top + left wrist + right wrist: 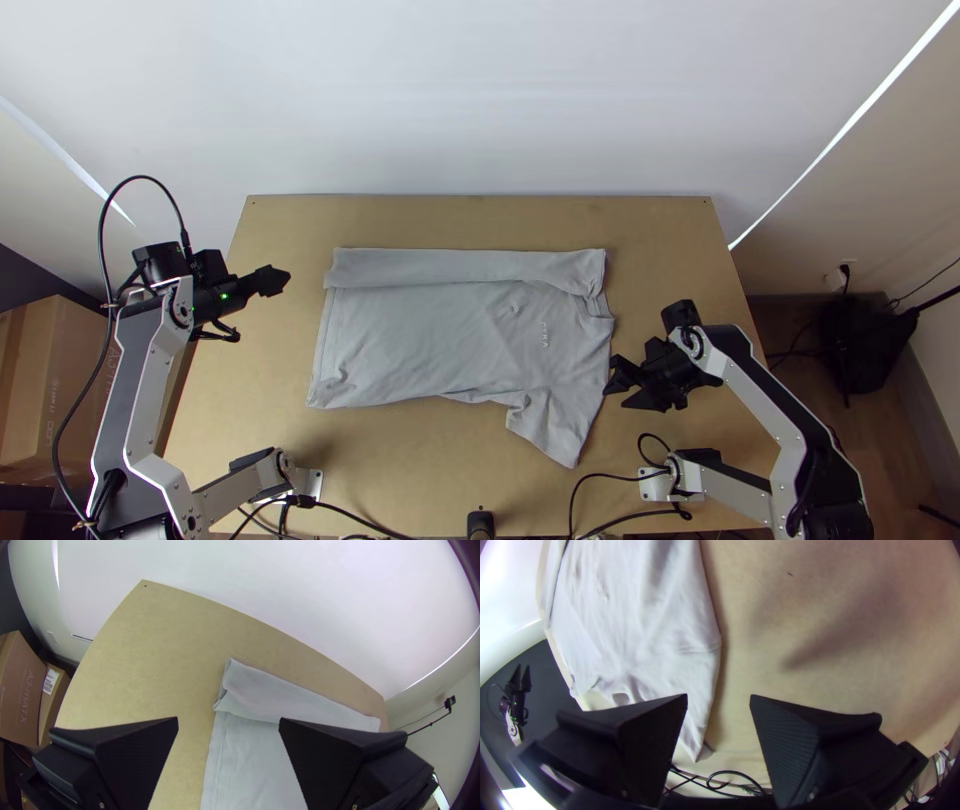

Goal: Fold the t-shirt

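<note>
The grey t-shirt point(450, 340) lies on the table, its far side turned over in a long strip, the near side flat with one sleeve sticking out toward the near right. My left gripper point(288, 276) is above the table left of the shirt, apart from it. In the left wrist view the left gripper point(228, 721) stands open, with the shirt's folded strip point(285, 695) beyond it. My right gripper point(612, 383) is beside the shirt's right edge, close to the sleeve. In the right wrist view the right gripper point(719, 697) is open, near the shirt point(645, 630), nothing between its fingers.
Cables point(580, 490) run along the near edge of the wooden table point(480, 220). Cardboard boxes point(50, 380) stand at the left, beyond the table. A black bag point(855, 340) is on the floor at the right. A white wall rises behind the far edge.
</note>
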Available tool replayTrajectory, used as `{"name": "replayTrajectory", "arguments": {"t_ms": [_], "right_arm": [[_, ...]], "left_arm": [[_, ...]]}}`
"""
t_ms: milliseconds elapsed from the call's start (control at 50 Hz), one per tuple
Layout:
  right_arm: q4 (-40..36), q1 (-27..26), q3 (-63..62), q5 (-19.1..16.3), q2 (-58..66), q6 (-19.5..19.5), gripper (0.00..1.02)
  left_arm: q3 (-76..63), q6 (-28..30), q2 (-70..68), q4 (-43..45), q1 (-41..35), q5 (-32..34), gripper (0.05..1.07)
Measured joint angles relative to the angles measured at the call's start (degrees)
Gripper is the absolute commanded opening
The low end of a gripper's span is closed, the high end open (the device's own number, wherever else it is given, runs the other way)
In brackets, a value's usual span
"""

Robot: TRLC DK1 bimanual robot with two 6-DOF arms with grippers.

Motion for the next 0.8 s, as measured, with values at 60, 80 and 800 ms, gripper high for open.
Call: {"name": "replayTrajectory", "arguments": {"t_ms": [60,80,800], "right_arm": [[1.44,0.39,-0.39,-0.52,0.59,-0.22,0.46],[1.99,0.48,-0.55,-0.66,0.9,-0.22,0.46],[9.84,7.93,-3.28,-2.1,5.35,0.48,0.02]], "left_arm": [[0.0,0.02,-0.22,-0.37,0.0,0.0,1.02],[0.0,0.02,-0.33,-0.55,0.0,0.0,1.02],[6.05,17.4,-0.81,-25.14,1.36,-1.7,1.02]]}}
